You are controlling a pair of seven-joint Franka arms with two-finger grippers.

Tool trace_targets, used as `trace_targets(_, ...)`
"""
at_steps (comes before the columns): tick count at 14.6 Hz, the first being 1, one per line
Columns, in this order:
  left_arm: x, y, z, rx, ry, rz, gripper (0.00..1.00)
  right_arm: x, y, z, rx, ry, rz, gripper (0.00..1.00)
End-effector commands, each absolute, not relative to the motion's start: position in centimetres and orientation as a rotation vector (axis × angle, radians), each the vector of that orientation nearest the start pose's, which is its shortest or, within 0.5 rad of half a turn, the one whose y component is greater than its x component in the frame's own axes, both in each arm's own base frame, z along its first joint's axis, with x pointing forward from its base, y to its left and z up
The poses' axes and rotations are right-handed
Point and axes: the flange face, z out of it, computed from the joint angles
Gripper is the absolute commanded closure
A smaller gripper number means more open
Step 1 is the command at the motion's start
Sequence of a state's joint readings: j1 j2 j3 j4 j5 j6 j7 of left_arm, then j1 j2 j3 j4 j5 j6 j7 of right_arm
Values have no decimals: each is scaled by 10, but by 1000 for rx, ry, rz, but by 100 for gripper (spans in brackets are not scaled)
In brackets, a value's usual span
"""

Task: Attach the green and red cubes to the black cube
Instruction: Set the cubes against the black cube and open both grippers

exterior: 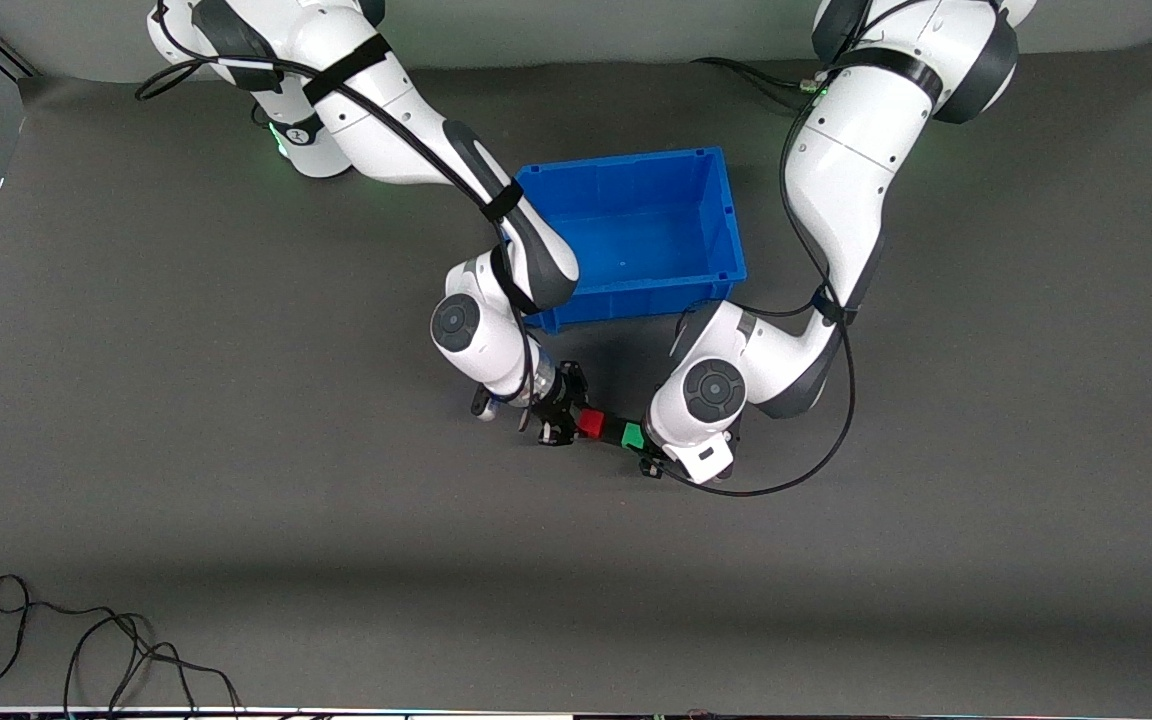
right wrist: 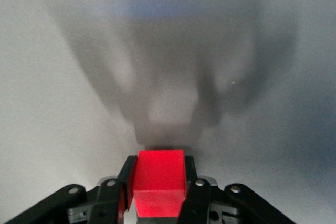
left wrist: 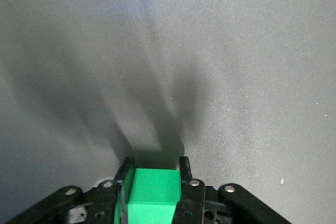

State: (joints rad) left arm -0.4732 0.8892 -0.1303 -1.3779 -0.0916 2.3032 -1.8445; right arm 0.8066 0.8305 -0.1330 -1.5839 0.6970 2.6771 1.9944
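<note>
Front view. Desk (exterior: pixel 236 520): dark grey mat. Blue bin (exterior: pixel 726 225): open-topped, set on the desk between the two arm bases. Right arm: reaches from its base past the bin's corner. Right gripper (exterior: pixel 564 418): over the desk on the front-camera side of the bin, closed around the red cube (exterior: pixel 590 423). Left arm: reaches down from its base beside the bin. Left gripper (exterior: pixel 648 450): over the same patch of desk, closed around the green cube (exterior: pixel 633 435). Red and green cubes sit near each other with a short dark stretch (exterior: pixel 611 429) between them; whether that is the black cube cannot be told, nor whether the cubes touch. Loose black cable (exterior: pixel 86 650): lies on the desk near the front edge, toward the right arm's end.

Left wrist view. Left gripper (left wrist: pixel 153 169): fingers (left wrist: pixel 184 167) pressed against two opposite faces of the green cube (left wrist: pixel 152 187), which fills the gap between them. Grey desk (left wrist: pixel 236 51) below, carrying the gripper's shadow.

Right wrist view. Right gripper (right wrist: pixel 158 163): fingers (right wrist: pixel 126 171) clamped on two opposite faces of the red cube (right wrist: pixel 158 178). Grey desk (right wrist: pixel 52 77) below, with a soft shadow and a faint blue tint.
</note>
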Motion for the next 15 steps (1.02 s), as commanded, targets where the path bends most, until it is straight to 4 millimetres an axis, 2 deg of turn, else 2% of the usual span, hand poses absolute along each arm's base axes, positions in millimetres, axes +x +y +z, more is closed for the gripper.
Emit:
trace_targets(1, 616, -402, 198, -2498, -2031, 235, 0, 557, 447, 172, -1658, 2215, 302, 73)
trace_targets(3, 621, -395, 205, -2505, -2020, 217, 0, 557, 448, 172, -1684, 2196, 290, 73)
trace_targets(5, 629, -382, 221, -2507, -1991, 220, 0, 558, 447, 174, -1716, 2166, 279, 73)
trace_targets(6, 638, -366, 233, -2514, -1975, 224, 0, 558, 448, 174, -1717, 2165, 279, 63)
trace_targets(7, 648, -345, 246, -2516, -1954, 231, 0, 560, 447, 175, -1711, 2166, 278, 20)
trace_targets(8, 657, -321, 260, -2537, -1904, 243, 0, 564, 444, 177, -1705, 2166, 275, 0)
trace_targets(10, 676, -254, 294, -2604, -1768, 279, 0, 565, 446, 183, -1740, 2132, 247, 0)
trace_targets(12, 686, -182, 330, -2719, -1563, 319, 0, 572, 453, 203, -1877, 2006, 138, 0)
trace_targets(15, 689, -100, 377, -2907, -1241, 317, 0, 581, 462, 235, -1955, 1891, 48, 0)
